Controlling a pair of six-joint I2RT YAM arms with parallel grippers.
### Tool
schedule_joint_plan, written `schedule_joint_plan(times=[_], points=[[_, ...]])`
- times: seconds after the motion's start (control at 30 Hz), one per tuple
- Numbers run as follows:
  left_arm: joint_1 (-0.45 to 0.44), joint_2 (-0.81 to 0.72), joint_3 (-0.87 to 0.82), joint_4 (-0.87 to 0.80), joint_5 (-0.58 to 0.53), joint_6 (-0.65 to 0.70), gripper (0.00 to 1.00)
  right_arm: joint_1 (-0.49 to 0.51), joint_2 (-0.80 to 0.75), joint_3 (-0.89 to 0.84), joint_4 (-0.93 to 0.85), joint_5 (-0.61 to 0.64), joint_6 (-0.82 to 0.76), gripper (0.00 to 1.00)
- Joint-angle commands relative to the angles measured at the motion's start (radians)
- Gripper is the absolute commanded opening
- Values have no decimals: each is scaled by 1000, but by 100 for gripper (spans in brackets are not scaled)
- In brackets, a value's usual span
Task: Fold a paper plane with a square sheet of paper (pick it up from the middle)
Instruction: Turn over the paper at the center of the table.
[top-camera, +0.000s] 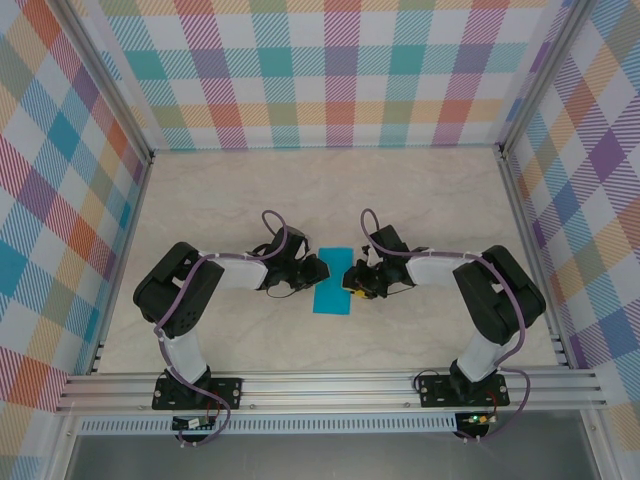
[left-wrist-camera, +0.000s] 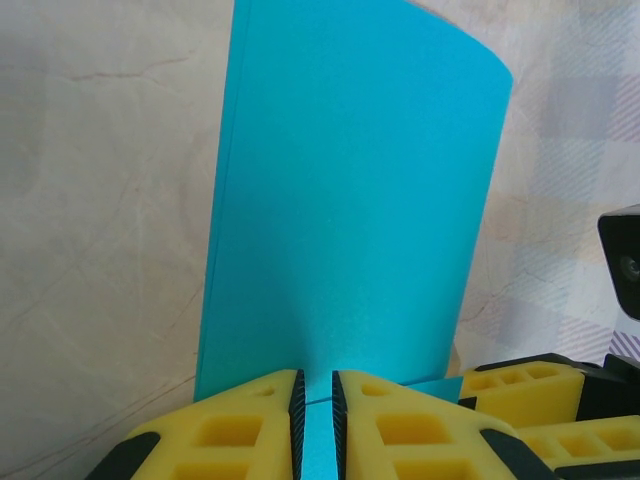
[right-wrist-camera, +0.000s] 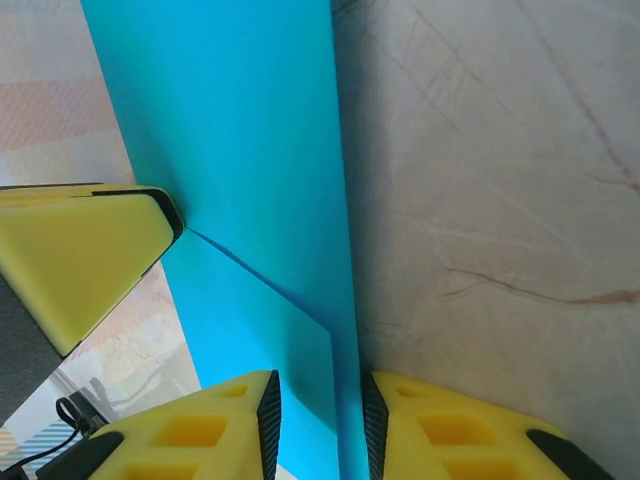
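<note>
The square sheet of paper is teal-blue and doubled over into a narrow rectangle between the two grippers at the table's middle. My left gripper is slightly open at its left edge. In the left wrist view the paper runs up from the thin slot between the yellow fingers of that gripper. My right gripper is at the sheet's right side. In the right wrist view its jaws stand apart astride the folded edge of the paper, where a diagonal crease shows.
The pale marble-patterned table is walled by checked panels at the back and sides. An aluminium rail carrying both arm bases runs along the near edge. The left gripper's yellow finger reaches into the right wrist view.
</note>
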Motion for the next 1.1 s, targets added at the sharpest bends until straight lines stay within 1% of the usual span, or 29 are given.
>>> schedule_joint_plan(times=[0.0,0.2,0.47,0.67,0.8,1.07], points=[[-4,-2,11,-43,-18,17,18,13,15,-10,76,-45,10,31],[-4,-18,5,-44,-25,17,18,13,-7,-18,82,-40,3,33],[-4,-43,15,-46,-36,8,20,13,-44,-71,129,-68,-34,33],[-4,-81,7,-32,-43,-8,23,13,-73,-92,148,-76,-51,28],[-4,-159,-22,-49,-92,-8,26,13,-96,-85,149,-81,-62,24],[-1,-371,-64,-197,-270,34,29,13,-144,-41,58,-63,-96,15]])
